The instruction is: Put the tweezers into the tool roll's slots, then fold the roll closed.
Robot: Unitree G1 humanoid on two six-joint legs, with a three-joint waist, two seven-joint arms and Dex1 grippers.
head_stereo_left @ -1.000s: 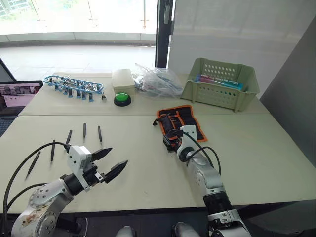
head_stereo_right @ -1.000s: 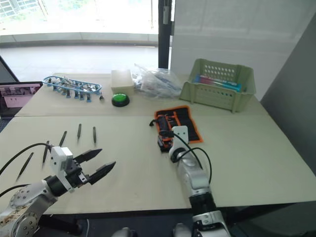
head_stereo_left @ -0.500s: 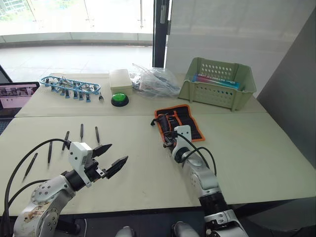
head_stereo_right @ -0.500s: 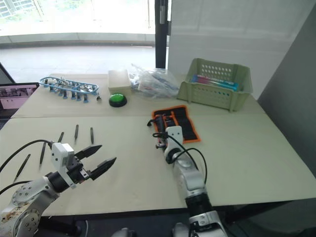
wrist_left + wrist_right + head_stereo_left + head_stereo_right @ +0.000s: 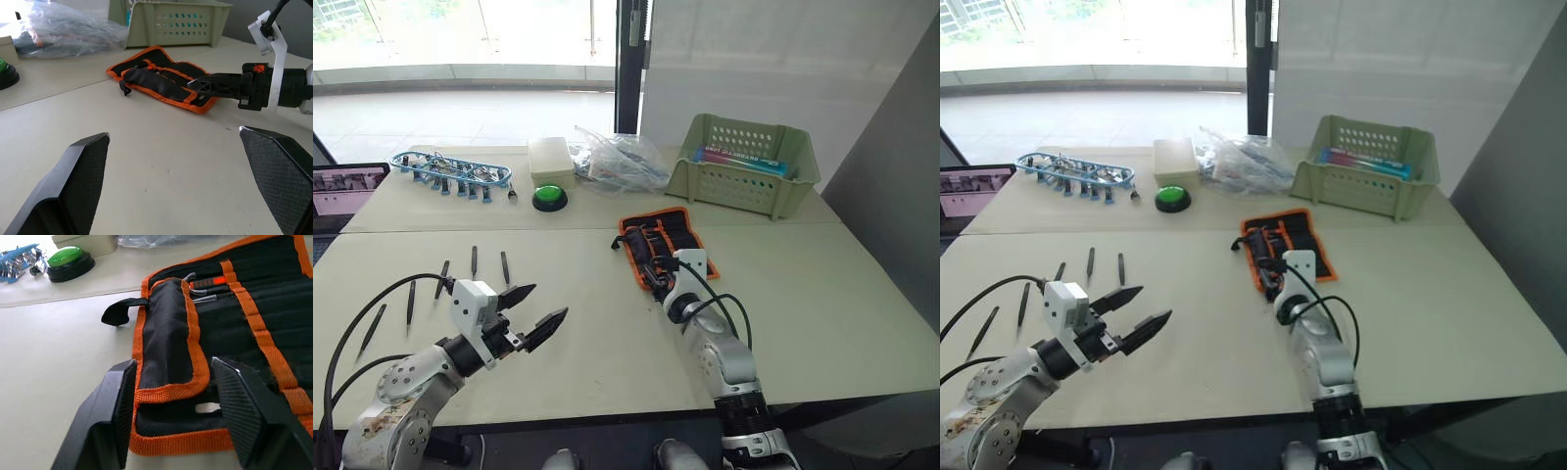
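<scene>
tweezers point(image 5: 473, 261) lie loose at the near left: thin, slick, best pinched mid-shaft. left gripper point(image 5: 530, 313) hovers wide open; right gripper point(image 5: 178, 396), open, straddles the soft tool roll's point(image 5: 662, 238) folded flap.

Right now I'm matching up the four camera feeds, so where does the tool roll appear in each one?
Left eye: the tool roll lies right of centre, just ahead of the right gripper.
Right eye: right of centre.
Left wrist: upper middle.
Right wrist: right half.
Shared landmark: the green button, behind and left of the roll.
</scene>
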